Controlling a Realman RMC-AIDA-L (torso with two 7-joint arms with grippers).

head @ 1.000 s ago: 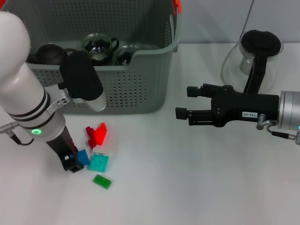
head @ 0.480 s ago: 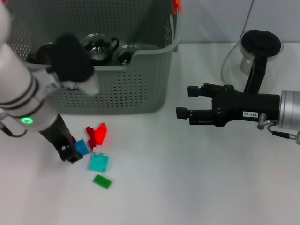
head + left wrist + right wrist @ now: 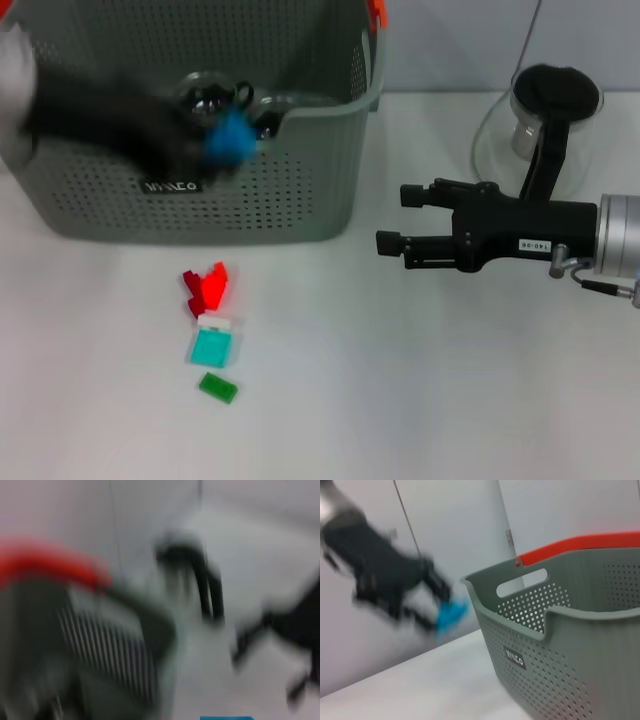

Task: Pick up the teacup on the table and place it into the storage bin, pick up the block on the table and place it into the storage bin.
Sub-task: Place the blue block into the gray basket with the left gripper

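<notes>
I've got the left gripper (image 3: 215, 145) clamped on the blue block (image 3: 230, 135), lifted over the storage bin's (image 3: 300, 190) front rim to drop in — right gripper (image 3: 395, 218) idles, fingers apart

Plain white matte worktop (image 3: 420, 380) under even diffuse light, backed by a pale grey wall (image 3: 445, 525) with a thin vertical panel seam, soft shadows only, no windows visible.
</notes>
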